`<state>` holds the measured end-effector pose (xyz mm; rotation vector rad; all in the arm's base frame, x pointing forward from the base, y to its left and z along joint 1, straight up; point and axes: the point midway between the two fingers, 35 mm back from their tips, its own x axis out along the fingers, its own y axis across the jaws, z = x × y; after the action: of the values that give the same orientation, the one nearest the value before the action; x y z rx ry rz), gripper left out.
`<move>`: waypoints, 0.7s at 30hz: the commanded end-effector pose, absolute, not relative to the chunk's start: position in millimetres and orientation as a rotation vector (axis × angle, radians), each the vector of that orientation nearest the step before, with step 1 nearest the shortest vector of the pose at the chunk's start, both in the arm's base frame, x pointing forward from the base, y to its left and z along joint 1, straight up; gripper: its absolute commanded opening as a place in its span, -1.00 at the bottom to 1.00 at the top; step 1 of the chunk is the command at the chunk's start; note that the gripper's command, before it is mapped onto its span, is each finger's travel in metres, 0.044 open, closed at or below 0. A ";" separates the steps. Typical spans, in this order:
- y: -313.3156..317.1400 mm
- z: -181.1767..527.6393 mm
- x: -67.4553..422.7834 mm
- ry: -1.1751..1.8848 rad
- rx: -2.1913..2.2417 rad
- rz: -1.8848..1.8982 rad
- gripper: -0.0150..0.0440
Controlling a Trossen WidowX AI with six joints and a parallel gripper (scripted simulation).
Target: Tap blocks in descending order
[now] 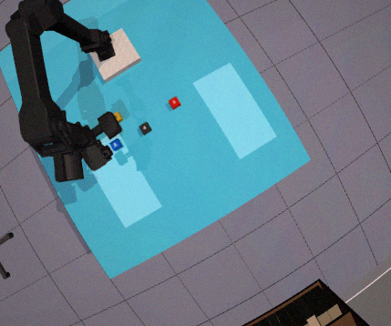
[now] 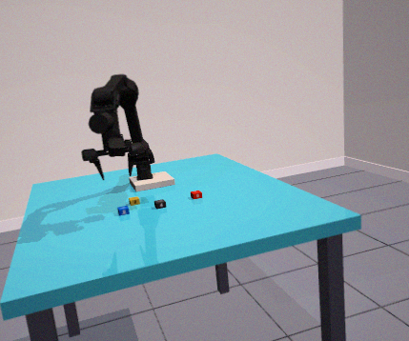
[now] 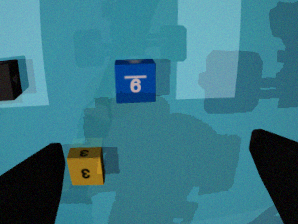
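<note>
My gripper (image 2: 116, 177) (image 3: 160, 147) is open and empty, pointing down above the table. A blue block (image 1: 116, 145) (image 2: 123, 210) (image 3: 135, 82) shows an underlined 9, upside down in the wrist view, ahead of the fingertips. A yellow block (image 1: 118, 117) (image 2: 134, 201) (image 3: 86, 167) shows a 3 and appears beside the left finger in the wrist view, well below it. A black block (image 1: 146, 128) (image 2: 160, 204) (image 3: 7, 80) is cut off at the wrist view's left edge. A red block (image 1: 174, 103) (image 2: 196, 194) stands farthest from the blue one. The black and red digits are too small to read.
The blocks stand on a turquoise table (image 1: 183, 182) (image 2: 244, 229). The arm's pale base plate (image 1: 126, 50) (image 2: 165, 180) is at the back. Two light rectangles lie on the table, one under the blue block's side (image 1: 133, 200), the other (image 1: 235, 111) beyond the red block.
</note>
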<state>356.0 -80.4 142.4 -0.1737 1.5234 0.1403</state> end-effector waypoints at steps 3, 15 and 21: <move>-78.2 144.7 351.5 1.535 -0.144 0.138 0.86; -78.2 144.7 351.5 1.535 -0.144 0.138 0.86; -70.1 146.2 337.1 1.536 -0.143 0.139 0.86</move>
<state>348.2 -77.2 144.3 -0.1482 1.5357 0.1369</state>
